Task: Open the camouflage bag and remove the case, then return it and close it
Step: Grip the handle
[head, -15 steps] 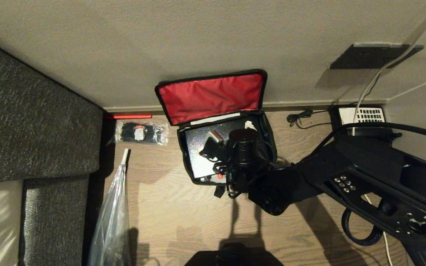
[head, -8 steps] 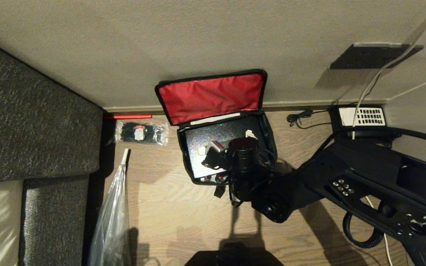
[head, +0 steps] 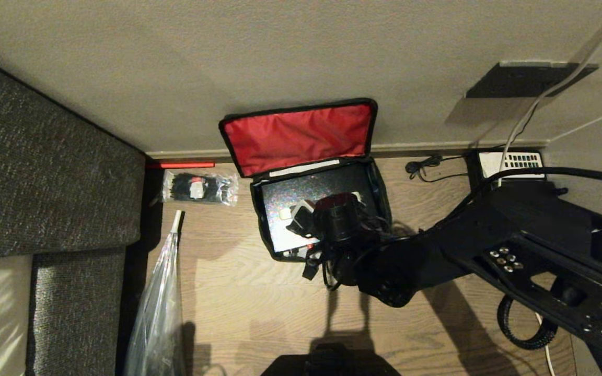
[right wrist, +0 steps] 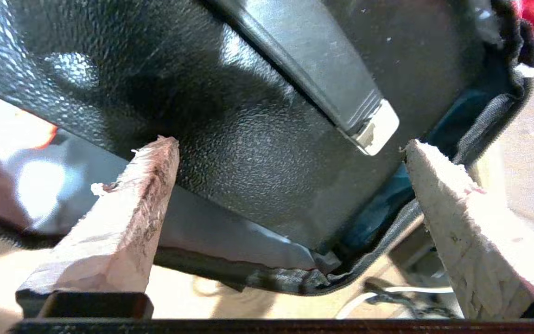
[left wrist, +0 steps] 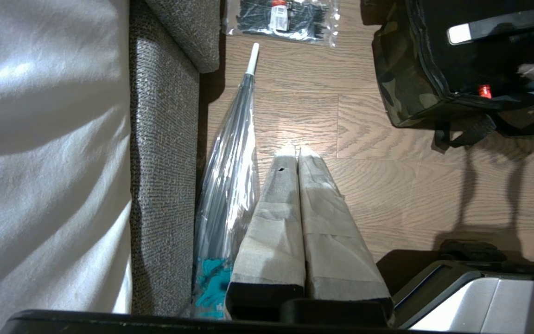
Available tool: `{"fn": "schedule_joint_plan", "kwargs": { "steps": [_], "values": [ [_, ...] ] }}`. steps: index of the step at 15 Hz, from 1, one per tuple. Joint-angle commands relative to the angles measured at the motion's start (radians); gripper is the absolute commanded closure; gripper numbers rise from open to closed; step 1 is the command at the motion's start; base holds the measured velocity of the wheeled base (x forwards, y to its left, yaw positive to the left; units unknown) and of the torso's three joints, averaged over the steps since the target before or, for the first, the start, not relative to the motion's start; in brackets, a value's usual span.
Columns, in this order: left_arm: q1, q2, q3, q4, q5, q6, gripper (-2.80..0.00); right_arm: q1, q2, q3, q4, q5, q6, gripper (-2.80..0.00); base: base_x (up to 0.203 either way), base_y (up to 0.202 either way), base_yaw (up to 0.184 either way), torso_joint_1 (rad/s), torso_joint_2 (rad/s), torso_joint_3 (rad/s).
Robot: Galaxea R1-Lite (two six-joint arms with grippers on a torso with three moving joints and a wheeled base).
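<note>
1. Black pebbled plastic fills my sight: the flat black rectangular case with its speckled sheen (right wrist: 248,153) lies in the boxy camouflage bag (left wrist: 406,79), which sits on the wooden floor (head: 238,292) against the wall with its red-lined lid (head: 298,137) thrown back.
2. My right jaws (right wrist: 290,144) stand wide and hold nothing, tips poised over the case's near edge; I cannot tell whether either tip touches it.
3. I judge the grip to be the risk. The case nearly fills the bag, so a finger could catch the black zip rim (right wrist: 378,241) instead of slipping beside the case, and I would drag the whole bag.
4. A thin, slick case pinched at one edge could pivot or slide out as I lift.
5. The raised bar with a pale end on the case (right wrist: 341,102) may block one finger.
6. The lid leans on the wall; a tug on the bag might let it fall onto my wrist.
7. My left jaws (left wrist: 295,153) are pressed together, parked above bare floor, well apart from the bag.
8. Nearby: a clear packet of black ties (head: 199,188), a clear folded umbrella (head: 160,297) along the grey fabric sofa (head: 45,172), and a black telephone with white keypad (head: 512,163) with cables by the wall.
</note>
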Motion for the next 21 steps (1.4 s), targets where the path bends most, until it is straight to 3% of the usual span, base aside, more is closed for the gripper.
{"fn": "schedule_joint_plan", "kwargs": {
  "steps": [1,3,4,7,9,12,13,18,20,21],
  "values": [
    [0.000,-0.002,0.003,0.001,0.000,0.000,0.00,-0.004,-0.093,0.019,0.038,0.045,0.024,-2.80,0.000,0.000,0.000,0.000,0.00,0.000],
    [0.000,-0.002,0.003,0.001,0.000,0.000,0.00,-0.013,-0.172,0.061,0.053,0.107,0.052,-2.80,0.000,0.000,0.000,0.000,0.00,0.000],
    [0.000,-0.002,0.003,0.001,0.000,0.000,0.00,-0.027,-0.228,0.115,0.063,0.164,0.120,-2.80,0.000,0.000,0.000,0.000,0.00,0.000],
    [0.000,-0.002,0.003,0.001,0.000,0.000,0.00,-0.099,-0.364,0.300,0.076,0.251,0.369,-2.80,0.000,0.000,0.000,0.000,0.00,0.000],
    [0.000,-0.002,0.003,0.001,0.000,0.000,0.00,-0.159,-0.387,0.379,0.068,0.333,0.645,-2.80,0.000,0.000,0.000,0.000,0.00,0.000],
    [0.000,-0.002,0.003,0.001,0.000,0.000,0.00,-0.294,-0.408,0.405,0.000,0.716,0.947,-2.80,0.000,0.000,0.000,0.000,0.00,0.000],
    [0.000,-0.002,0.003,0.001,0.000,0.000,0.00,-0.337,-0.408,0.406,-0.023,0.756,1.008,-2.80,0.000,0.000,0.000,0.000,0.00,0.000],
    [0.000,-0.002,0.003,0.001,0.000,0.000,0.00,-0.434,-0.358,0.391,-0.079,0.768,1.028,-2.80,0.000,0.000,0.000,0.000,0.00,0.000],
    [0.000,-0.002,0.003,0.001,0.000,0.000,0.00,-0.455,-0.337,0.384,-0.082,0.773,1.074,-2.80,0.000,0.000,0.000,0.000,0.00,0.000],
    [0.000,-0.002,0.003,0.001,0.000,0.000,0.00,-0.457,-0.322,0.379,-0.098,0.773,1.125,-2.54,0.000,0.000,0.000,0.000,0.00,0.000]
  ]
}}
